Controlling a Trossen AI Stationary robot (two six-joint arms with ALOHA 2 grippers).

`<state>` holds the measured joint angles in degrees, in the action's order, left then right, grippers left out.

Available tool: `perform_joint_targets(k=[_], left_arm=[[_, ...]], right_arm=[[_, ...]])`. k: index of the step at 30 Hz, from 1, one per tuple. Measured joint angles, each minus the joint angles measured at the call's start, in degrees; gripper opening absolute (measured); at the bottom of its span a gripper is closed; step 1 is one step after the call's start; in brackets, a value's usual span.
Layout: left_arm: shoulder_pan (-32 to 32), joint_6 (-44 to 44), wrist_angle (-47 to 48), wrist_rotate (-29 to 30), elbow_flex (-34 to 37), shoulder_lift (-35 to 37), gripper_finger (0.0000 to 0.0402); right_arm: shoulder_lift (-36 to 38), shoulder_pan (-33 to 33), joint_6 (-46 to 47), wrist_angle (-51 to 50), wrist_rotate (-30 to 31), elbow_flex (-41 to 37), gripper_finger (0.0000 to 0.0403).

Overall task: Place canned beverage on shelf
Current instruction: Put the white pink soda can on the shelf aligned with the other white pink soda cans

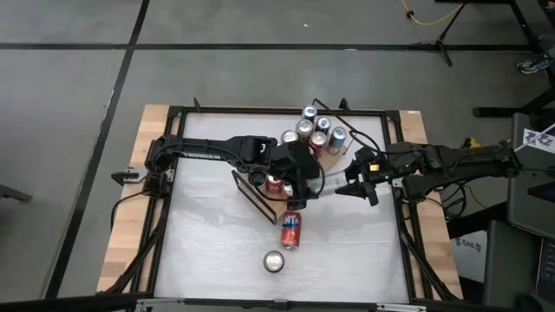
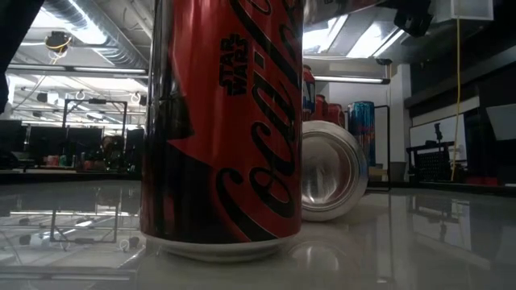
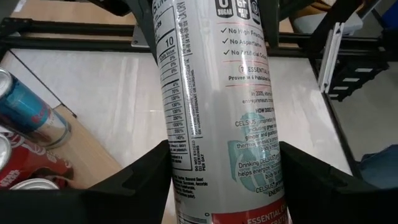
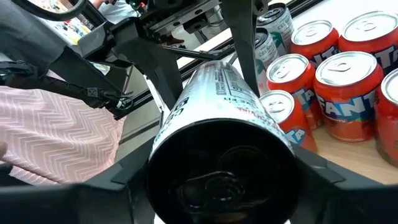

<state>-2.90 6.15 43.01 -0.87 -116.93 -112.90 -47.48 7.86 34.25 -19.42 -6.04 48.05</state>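
Note:
A tall white can (image 1: 332,182) hangs level above the middle of the table, between my two grippers. My left gripper (image 1: 310,178) comes from the table's left and is shut on it. My right gripper (image 1: 354,184) comes from the right and is shut on its other end. The white can (image 3: 217,106) fills the left wrist view; in the right wrist view the can's tab end (image 4: 217,186) faces the camera. The light-wood shelf (image 1: 345,161) lies just beyond, toward the far edge, and several cans (image 1: 305,130) stand on it. My left gripper pinches the white can's side wall (image 3: 180,168) between its two fingers (image 3: 140,177), at the end toward the table's left. It comes slanting down from the left, fingers along the can. The can is lifted clear and runs on toward the other gripper. My right gripper has the can's tab end between its two fingers (image 4: 317,177), one on each side of the wall (image 4: 283,155). It comes nearly level from the table's right, fingers along the can. The can is clear of the table, its far end (image 4: 211,74) in the left gripper.
A red cola can (image 1: 273,260) stands near the front edge and fills the low view (image 2: 222,129). A red and blue can (image 1: 291,230) lies on its side behind it. Orange Fanta cans (image 4: 348,93) stand on the shelf. A dark brown framed board (image 1: 256,198) slants below the left gripper.

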Motion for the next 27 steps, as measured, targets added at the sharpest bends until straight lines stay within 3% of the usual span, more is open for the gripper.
perform_joint_targets(k=[9, 16, 27], left_arm=[[0.2, 0.6, 3.4, -3.3, -0.2, 0.1, 0.0259], [0.1, 1.8, 4.1, -0.9, -0.1, 0.3, 0.0299], [0.1, 1.0, 6.1, -1.6, -0.2, 0.3, 0.0304]], right_arm=[[-0.1, 0.0, 0.7, 0.3, 0.3, 0.0, 0.0240], [-0.1, 0.0, 0.2, -1.1, 0.8, -0.1, 0.0240], [0.0, 0.0, 0.3, -1.8, 1.3, -0.1, 0.0241]])
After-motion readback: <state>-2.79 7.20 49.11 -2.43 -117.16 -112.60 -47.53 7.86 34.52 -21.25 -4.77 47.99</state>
